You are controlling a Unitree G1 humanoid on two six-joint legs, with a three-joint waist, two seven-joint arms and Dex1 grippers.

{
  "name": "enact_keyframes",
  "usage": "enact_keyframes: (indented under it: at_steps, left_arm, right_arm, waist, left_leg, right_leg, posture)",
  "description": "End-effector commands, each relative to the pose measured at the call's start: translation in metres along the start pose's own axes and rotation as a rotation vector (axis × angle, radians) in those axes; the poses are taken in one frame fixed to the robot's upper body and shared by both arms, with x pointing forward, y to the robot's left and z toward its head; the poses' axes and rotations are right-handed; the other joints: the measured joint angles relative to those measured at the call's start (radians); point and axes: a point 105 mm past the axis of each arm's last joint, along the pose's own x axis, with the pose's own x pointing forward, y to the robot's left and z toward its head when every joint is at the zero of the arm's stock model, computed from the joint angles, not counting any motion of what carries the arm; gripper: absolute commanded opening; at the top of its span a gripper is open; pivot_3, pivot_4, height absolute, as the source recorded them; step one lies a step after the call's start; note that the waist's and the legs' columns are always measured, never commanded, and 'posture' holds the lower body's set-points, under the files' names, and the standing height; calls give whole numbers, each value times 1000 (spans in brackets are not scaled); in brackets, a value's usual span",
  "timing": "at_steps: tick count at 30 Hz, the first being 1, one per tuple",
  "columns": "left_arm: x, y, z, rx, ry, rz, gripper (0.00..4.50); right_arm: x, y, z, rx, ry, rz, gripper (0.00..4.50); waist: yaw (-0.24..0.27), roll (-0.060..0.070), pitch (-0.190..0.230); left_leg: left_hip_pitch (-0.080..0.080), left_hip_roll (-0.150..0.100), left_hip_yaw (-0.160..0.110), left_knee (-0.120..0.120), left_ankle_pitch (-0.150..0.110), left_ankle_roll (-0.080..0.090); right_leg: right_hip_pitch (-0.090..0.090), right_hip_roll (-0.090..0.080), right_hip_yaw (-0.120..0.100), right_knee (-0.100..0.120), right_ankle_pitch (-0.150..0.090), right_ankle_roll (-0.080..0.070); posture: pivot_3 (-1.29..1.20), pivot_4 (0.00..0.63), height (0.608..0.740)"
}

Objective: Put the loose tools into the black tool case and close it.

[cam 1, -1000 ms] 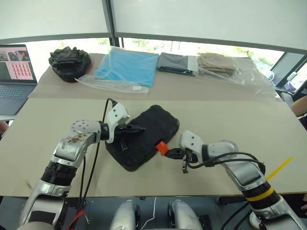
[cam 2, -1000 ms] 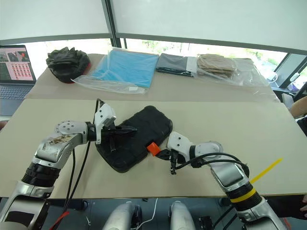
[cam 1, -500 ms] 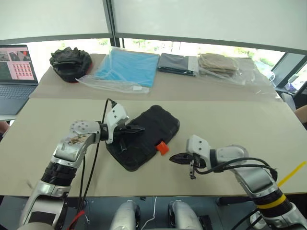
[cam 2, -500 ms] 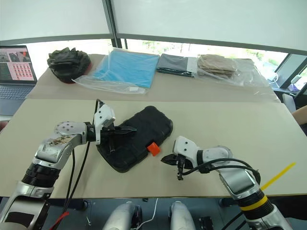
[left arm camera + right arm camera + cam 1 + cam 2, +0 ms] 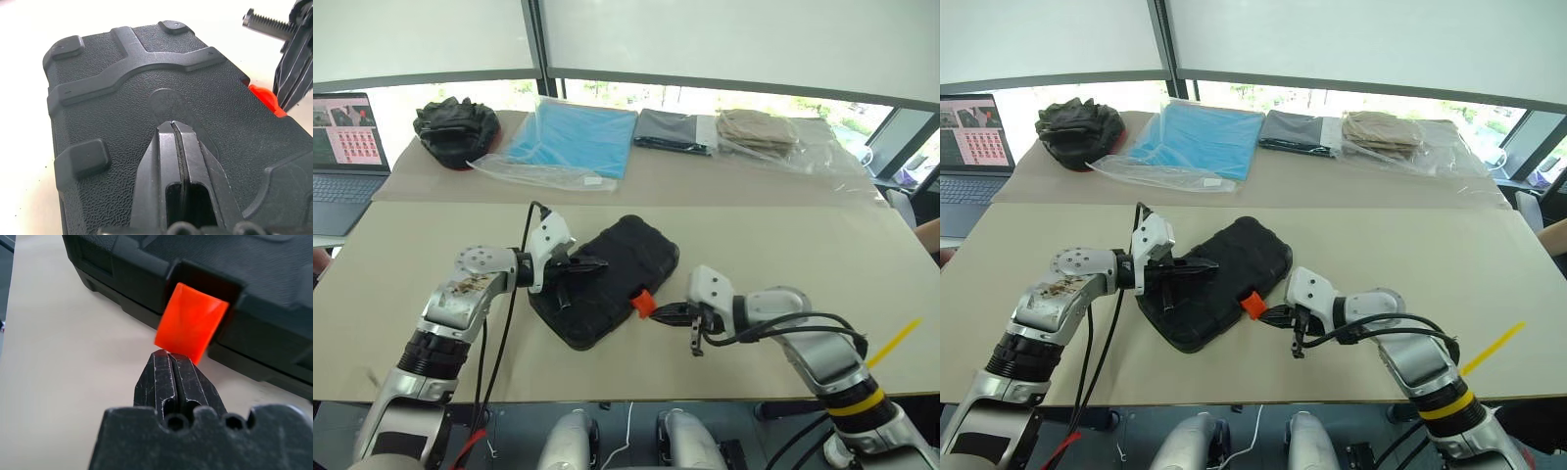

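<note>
The pebbled, ribbed black tool case [image 5: 607, 280] lies closed on the beige worktop [image 5: 783, 245], the left end effector [image 5: 172, 128] pressed together on its lid, the right end effector [image 5: 168, 357], likewise together, tipping its glossy orange latch [image 5: 191, 323].

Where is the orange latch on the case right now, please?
In the left eye view the orange latch sticks out from the near right edge of the closed black case, mid-table, with the shut right gripper at its tip.

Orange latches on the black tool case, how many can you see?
1: a single orange latch on the edge of the black tool case facing the right gripper. Other edges could hide more.
</note>
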Motion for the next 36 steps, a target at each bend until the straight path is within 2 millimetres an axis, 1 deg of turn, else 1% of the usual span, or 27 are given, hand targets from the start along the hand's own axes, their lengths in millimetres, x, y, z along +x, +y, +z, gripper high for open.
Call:
enact_keyframes:
  at_steps: [1,14,18,23,30,36]
  left_arm:
    - [1,-2,-26,-60,78,10,17]
    - [1,-1,-28,-68,80,21,17]
    - [1,-2,-32,-83,95,12,17]
    - [1,-4,-37,-100,118,1,17]
    - [3,-6,-39,-106,122,-4,17]
    - [4,-7,-40,-111,124,-8,17]
  right_arm:
    - [2,-8,12,-62,-36,-16,0]
    - [20,-18,20,-86,-89,-27,0]
    - [24,-20,25,-92,-113,-37,0]
    - [19,-18,33,-105,-125,-34,0]
    - [12,-19,44,-117,-143,-31,0]
    - [13,-18,45,-109,-143,-19,0]
  waist:
    - [0,0,0]
    - [-15,0,0]
    - [-22,0,0]
    - [-22,0,0]
    - [-23,0,0]
    - [-24,0,0]
  left_leg:
    - [0,0,0,0,0,0]
    - [2,1,0,0,1,-2]
    - [3,1,0,0,1,-2]
    - [4,1,0,0,2,-3]
    - [4,1,0,0,2,-3]
    - [5,2,0,0,2,-3]
  right_leg:
    - [0,0,0,0,0,0]
    - [0,1,0,3,0,-1]
    - [0,1,1,5,-1,-1]
    - [-1,0,1,9,-2,-2]
    - [-1,0,1,9,-3,-3]
    - [-1,1,1,11,-4,-3]
  posture:
    - [0,150,740]
    - [0,150,740]
    - [0,150,740]
    - [0,150,740]
    - [0,150,740]
    - [0,150,740]
